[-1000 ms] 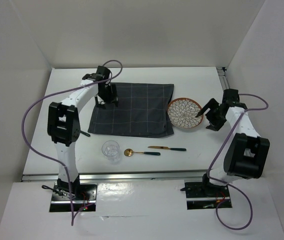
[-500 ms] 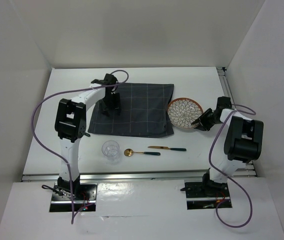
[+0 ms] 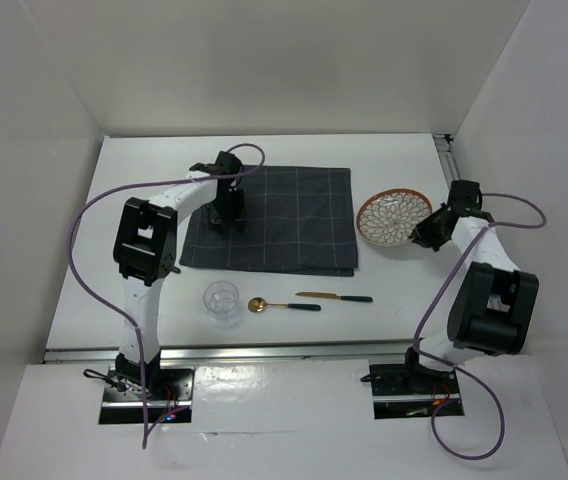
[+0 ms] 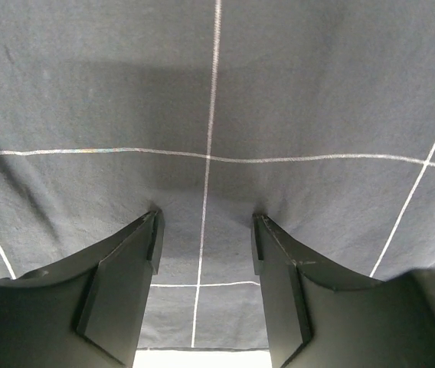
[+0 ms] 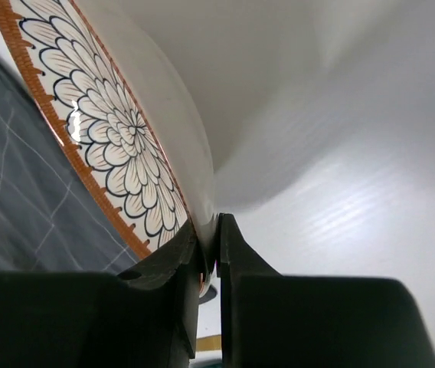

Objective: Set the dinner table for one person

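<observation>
Table [image 3: 154,160]: white top across mid frame; everything sits on it.
Glass [image 3: 222,300]: lower left, just below the mat's left corner. Leave it for now.
L claw [image 4: 206,253]: spread, nothing between the tips, right over the cloth. Can't tell if it's touching.
Mat [image 3: 274,220]: dark checked cloth, centre, lying flat.
Spoon [image 3: 282,305] + knife [image 3: 334,296]: lower centre, below the mat, side by side, staggered.
Plate [image 3: 394,217]: right of the mat, just beside its right edge; looks tilted in the wrist view.
R claw [image 5: 208,245]: pinched on the plate's right rim.
Step (my read): plate away from the mat, to the right. Lift till the low rim clears the cloth edge or you'll ruck it. Go slow, since a thin rim grip can slip. Set it level, then let go.
</observation>
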Controlling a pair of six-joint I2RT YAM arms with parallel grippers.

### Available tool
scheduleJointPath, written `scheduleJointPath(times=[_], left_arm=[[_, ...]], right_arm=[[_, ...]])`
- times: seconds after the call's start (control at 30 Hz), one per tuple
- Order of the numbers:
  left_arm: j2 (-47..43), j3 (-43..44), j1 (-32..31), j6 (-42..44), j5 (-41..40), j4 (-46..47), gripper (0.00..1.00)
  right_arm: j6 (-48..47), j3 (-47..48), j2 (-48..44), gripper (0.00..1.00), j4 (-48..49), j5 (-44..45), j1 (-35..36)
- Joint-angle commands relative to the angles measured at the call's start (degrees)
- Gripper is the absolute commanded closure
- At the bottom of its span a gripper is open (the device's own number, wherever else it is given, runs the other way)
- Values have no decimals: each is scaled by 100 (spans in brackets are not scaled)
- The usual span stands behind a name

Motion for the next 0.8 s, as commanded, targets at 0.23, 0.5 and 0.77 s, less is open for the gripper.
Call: scheduleJointPath(times=[0.23,0.5,0.77], left_arm=[[471,163,-506,-144,537,89,37],[393,540,-507,-197,257,-165,33],[-1194,656,-402,-39,-745,-1071,22]], right_arm=[[-182,1763,-826,100,-240,-507,-126],[-182,1957,-141,100,-3,-1037,1400],[-392,2466,1001,100,385,-2337,2299]])
